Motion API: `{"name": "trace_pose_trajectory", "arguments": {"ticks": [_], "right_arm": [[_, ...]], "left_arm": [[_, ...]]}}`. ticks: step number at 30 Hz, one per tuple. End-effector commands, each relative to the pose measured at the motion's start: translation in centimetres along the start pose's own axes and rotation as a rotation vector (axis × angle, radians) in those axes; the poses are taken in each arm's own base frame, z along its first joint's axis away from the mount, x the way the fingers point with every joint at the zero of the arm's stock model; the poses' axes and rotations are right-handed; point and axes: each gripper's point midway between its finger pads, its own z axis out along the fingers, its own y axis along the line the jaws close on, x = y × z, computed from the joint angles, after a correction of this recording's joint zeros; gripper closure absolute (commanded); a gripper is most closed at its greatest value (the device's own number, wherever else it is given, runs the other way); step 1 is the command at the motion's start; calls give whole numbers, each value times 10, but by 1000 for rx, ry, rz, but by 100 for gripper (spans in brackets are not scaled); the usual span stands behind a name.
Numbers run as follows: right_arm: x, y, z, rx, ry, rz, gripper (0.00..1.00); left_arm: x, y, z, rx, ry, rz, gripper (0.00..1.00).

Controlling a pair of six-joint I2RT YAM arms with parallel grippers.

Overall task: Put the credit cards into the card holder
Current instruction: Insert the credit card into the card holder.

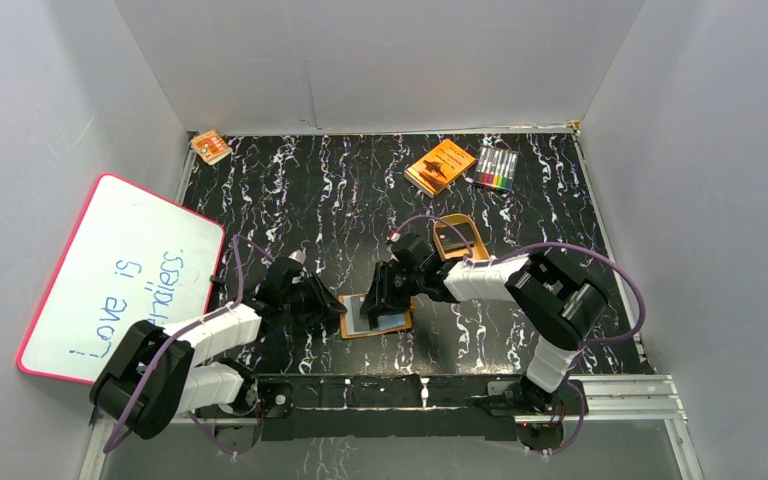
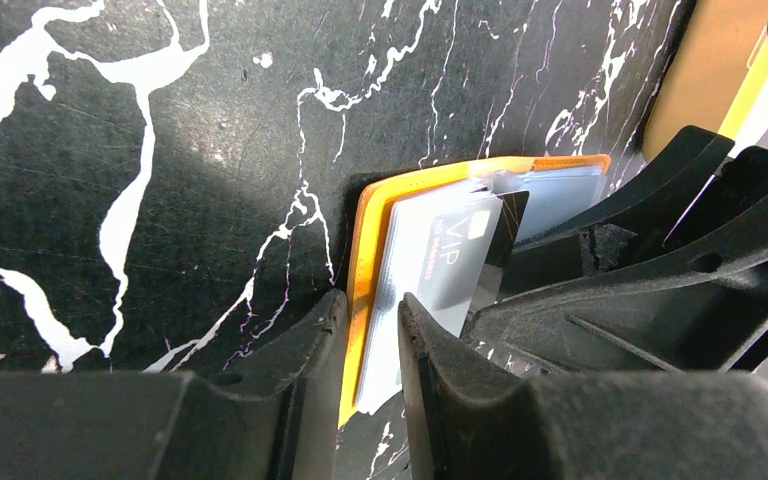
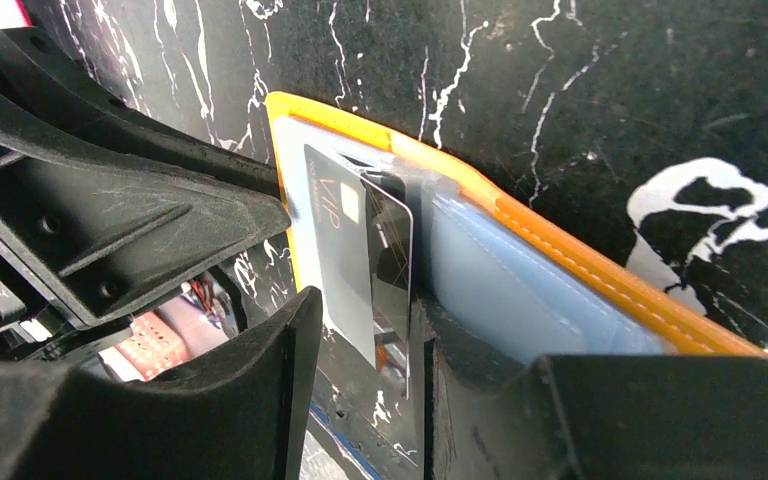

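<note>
The orange card holder (image 1: pixel 380 325) lies open on the black marbled table, its pale blue lining up. My left gripper (image 1: pixel 338 305) is part open at its left edge; in the left wrist view my gripper (image 2: pixel 372 305) is at the orange rim (image 2: pixel 365 260) and the lining. A grey "VIP" credit card (image 2: pixel 440 260) stands partly in the holder, with a dark glossy strip beside it. My right gripper (image 1: pixel 380 295) is over the holder. In the right wrist view its jaws (image 3: pixel 365 305) stand apart around the card (image 3: pixel 340 250), whose glossy edge is against the right finger. The holder's orange rim (image 3: pixel 580 265) runs behind.
A gold tray (image 1: pixel 458 238) lies just behind the right gripper. An orange book (image 1: pixel 440 165) and a pack of markers (image 1: pixel 496 168) are at the back right. A small orange item (image 1: pixel 210 146) sits at the back left corner. A whiteboard (image 1: pixel 120 275) leans at the left.
</note>
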Motion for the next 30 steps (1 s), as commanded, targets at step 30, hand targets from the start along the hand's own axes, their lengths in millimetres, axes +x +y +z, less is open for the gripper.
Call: {"name": "trace_pose_trajectory", "arguments": {"ticks": [30], "right_arm": [[-33, 7, -31, 287, -141, -196, 36]], "left_arm": [[4, 6, -10, -39, 0, 28, 76]]}}
